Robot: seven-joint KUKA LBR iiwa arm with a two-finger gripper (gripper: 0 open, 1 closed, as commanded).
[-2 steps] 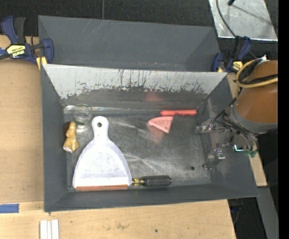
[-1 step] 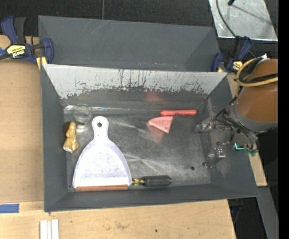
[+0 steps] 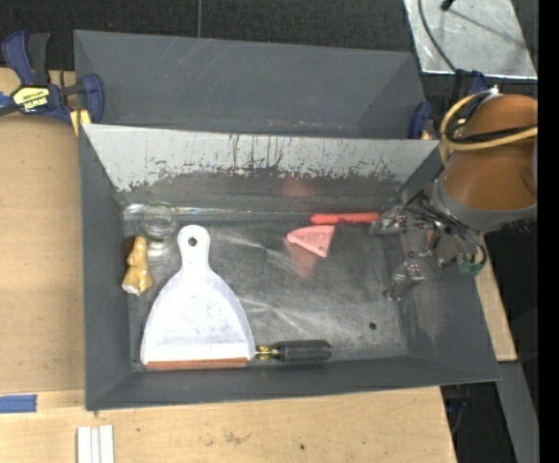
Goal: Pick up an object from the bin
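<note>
Arm (image 3: pixel 487 157) by bin (image 3: pixel 453 307) right wall (bare floor beneath); pink wedge (image 3: pixel 311 241) nearby.

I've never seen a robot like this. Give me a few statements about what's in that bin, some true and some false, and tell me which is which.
1. A white dustpan lies in the left part of the bin. True.
2. The gripper hangs right over the dustpan. False: it is at the bin's right side, over bare floor and well apart from the dustpan.
3. A pink wedge lies near the middle, toward the back wall. True.
4. The black-handled tool lies on top of the dustpan. False: it lies on the floor beside the dustpan's front right corner, along the front wall.
5. A small yellow thing sits left of the dustpan's handle. True.
</note>
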